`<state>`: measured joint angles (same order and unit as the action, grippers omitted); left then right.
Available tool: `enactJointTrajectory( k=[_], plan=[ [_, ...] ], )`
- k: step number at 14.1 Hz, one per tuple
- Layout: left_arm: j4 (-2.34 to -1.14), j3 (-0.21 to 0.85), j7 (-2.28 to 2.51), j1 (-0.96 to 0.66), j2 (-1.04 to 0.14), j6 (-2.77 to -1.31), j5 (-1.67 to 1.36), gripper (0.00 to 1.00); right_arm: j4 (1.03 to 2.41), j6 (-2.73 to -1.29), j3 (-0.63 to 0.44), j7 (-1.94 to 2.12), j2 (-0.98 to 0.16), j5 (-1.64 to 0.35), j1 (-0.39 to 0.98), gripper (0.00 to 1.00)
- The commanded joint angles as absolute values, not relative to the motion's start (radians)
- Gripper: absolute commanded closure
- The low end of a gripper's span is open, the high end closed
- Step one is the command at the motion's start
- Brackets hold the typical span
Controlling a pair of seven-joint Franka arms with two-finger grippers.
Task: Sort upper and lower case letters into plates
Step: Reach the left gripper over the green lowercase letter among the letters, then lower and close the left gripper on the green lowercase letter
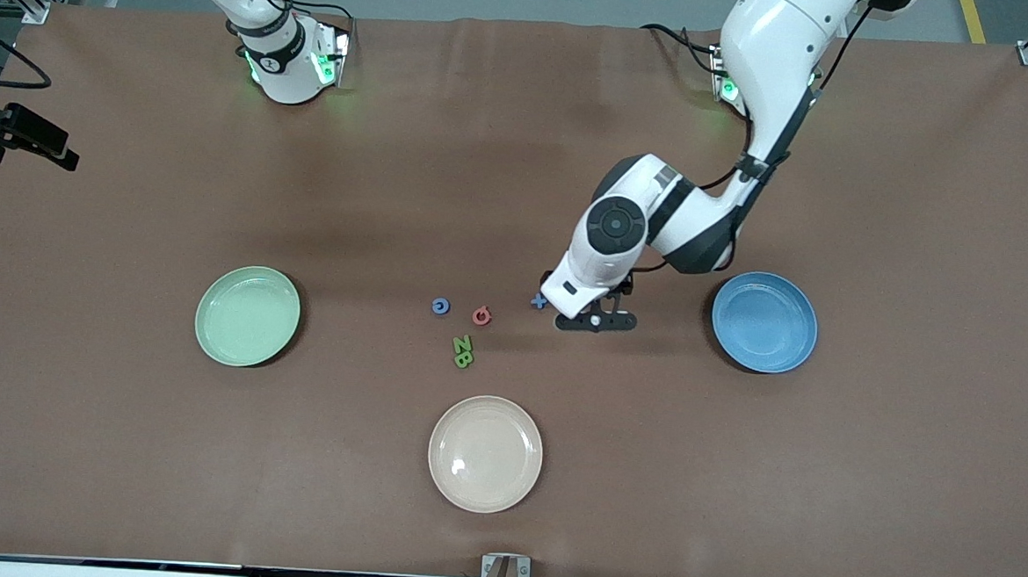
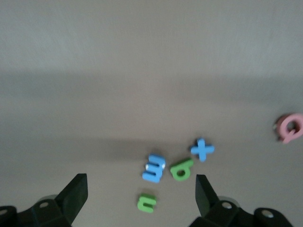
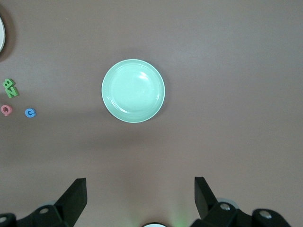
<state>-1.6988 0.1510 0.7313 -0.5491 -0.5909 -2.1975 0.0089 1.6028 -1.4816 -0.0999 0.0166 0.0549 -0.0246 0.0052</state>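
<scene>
With fingers spread wide, our left gripper (image 1: 596, 321) hangs over a letter cluster (image 2: 175, 170) at center frame between mint plate (image 1: 248, 315) and blue plate (image 1: 765, 322), while our right gripper (image 3: 139, 198), also spread, waits high off to the upper left of the mint plate.

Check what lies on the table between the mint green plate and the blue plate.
Front view: between the mint green plate and blue plate lie a blue c, a pink letter, green letters, a blue x; the open left gripper hovers there.
</scene>
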Motion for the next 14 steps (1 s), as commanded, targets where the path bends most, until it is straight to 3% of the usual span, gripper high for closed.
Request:
enactJointTrajectory(
  k=[1,5,11,14],
  plan=[
    [-1.828,0.146,0.770,-0.566,-0.531,-2.261,0.026,0.00,1.644,-1.502,-0.081,0.018,0.095,-0.009,-0.012,0.00],
    [-1.954,0.144,0.770,-0.583,-0.528,-2.440,0.026,0.00,1.649,-1.503,-0.081,0.018,0.097,-0.009,-0.009,0.00],
    [-1.977,0.146,0.773,-0.595,-0.545,-2.445,0.026,0.23,1.651,-1.497,-0.084,0.043,0.098,-0.009,-0.012,0.00],
    [-1.970,0.147,0.773,-0.598,-0.549,-2.444,0.018,0.25,1.649,-1.496,-0.084,0.060,0.107,-0.009,-0.011,0.00]
  ],
)
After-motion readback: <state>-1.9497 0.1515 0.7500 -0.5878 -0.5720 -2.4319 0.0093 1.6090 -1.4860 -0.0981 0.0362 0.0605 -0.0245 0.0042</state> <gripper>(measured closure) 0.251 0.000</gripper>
